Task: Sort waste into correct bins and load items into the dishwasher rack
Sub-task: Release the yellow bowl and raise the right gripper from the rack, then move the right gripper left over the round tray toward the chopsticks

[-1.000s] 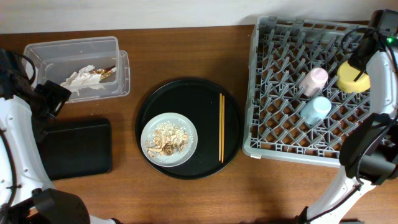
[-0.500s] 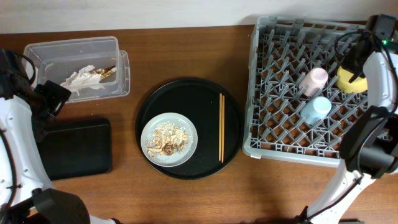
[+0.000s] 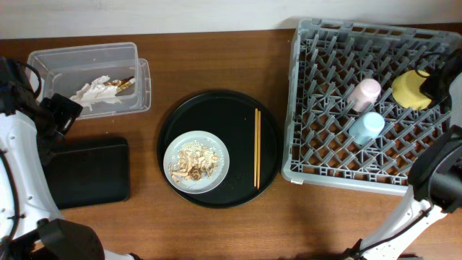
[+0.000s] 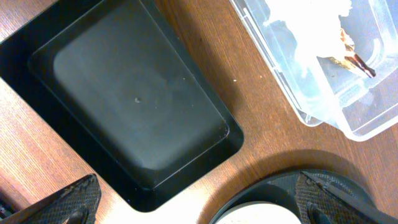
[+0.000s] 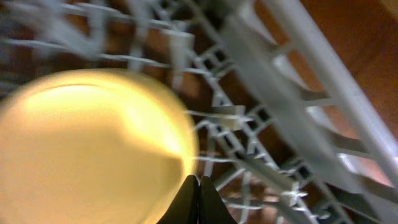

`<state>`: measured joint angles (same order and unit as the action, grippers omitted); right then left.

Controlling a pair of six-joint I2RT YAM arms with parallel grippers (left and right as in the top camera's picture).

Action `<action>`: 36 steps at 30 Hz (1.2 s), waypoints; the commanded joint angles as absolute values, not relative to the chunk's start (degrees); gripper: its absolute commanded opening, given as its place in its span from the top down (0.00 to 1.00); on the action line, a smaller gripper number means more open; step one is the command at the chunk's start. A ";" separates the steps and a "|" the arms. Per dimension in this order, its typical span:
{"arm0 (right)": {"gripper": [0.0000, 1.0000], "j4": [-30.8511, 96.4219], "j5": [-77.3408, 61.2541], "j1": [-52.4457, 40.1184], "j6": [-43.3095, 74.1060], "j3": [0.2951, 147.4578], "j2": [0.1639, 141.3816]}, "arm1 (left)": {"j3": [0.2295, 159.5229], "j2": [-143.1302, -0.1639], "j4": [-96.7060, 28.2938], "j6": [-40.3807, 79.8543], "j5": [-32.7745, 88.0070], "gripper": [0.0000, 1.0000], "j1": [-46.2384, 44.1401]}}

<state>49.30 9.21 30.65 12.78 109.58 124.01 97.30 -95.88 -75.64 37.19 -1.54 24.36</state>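
Note:
The grey dishwasher rack [image 3: 328, 155] holds the pink cup [image 3: 365, 93], the light-blue cup [image 3: 367, 127] and the yellow bowl [image 3: 408, 88]. My right gripper [image 3: 433, 84] is at the bowl's right edge. In the right wrist view its fingers [image 5: 199, 183] are shut together beside the blurred bowl [image 5: 87, 149]. The grey plate [image 3: 180, 148] carries the food bits [image 3: 195, 164]. The chopsticks [image 3: 257, 148] lie next to it. The clear tub [image 3: 58, 61] holds wrapper scraps [image 3: 94, 90]. My left gripper [image 4: 205, 211] is open and empty above the black rectangular tray [image 4: 134, 99].
The plate and chopsticks lie on a large round black tray [image 3: 238, 115] at the table's middle. The black rectangular tray [image 3: 86, 172] lies just in front of the tub. My left arm [image 3: 54, 115] hangs at the table's left edge.
My right arm has moved lower and is still at the yellow bowl's right edge. The bowl stays in the rack. The left arm has not moved.

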 commanded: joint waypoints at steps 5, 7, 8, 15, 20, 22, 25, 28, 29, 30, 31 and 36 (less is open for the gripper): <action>0.62 51.86 -33.65 28.38 12.45 109.84 107.98 | 97.54 -94.89 -75.55 37.74 -1.93 0.01 24.71; 0.34 53.82 -38.20 25.39 12.45 109.84 107.33 | 97.54 -94.89 -75.57 37.74 -1.93 0.01 24.71; 0.20 55.05 -37.85 23.29 12.43 109.82 107.39 | 97.54 -94.89 -75.57 37.74 -1.93 0.01 24.71; 0.02 67.33 -11.40 1.83 14.39 109.82 110.06 | 97.54 -94.89 -75.57 37.74 -1.93 0.01 24.71; 0.01 68.14 -9.54 -9.56 13.47 109.82 110.76 | 97.54 -94.89 -75.57 37.74 -1.93 0.01 24.71; 0.03 68.64 -4.82 -12.97 13.87 109.73 111.07 | 97.54 -94.89 -75.57 37.74 -1.93 0.01 24.71; 0.05 69.76 4.78 -16.75 20.51 108.31 112.01 | 97.54 -94.89 -75.57 37.74 -1.93 0.01 24.71; 0.19 69.91 5.02 -18.39 23.55 104.92 113.80 | 97.54 -94.89 -75.57 37.74 -1.93 0.01 24.71; 0.22 69.84 4.78 -18.44 24.60 103.81 114.15 | 97.54 -94.89 -75.57 37.74 -1.93 0.01 24.71; 0.26 69.73 4.80 -18.44 25.85 102.32 114.63 | 97.54 -94.89 -75.57 37.74 -1.93 0.01 24.71; 0.30 69.71 4.78 -18.41 26.76 100.75 114.87 | 97.54 -94.89 -75.57 37.74 -1.93 0.01 24.71; 0.33 70.00 3.14 -18.44 27.55 96.18 114.87 | 97.54 -94.89 -75.57 37.74 -1.93 0.01 24.71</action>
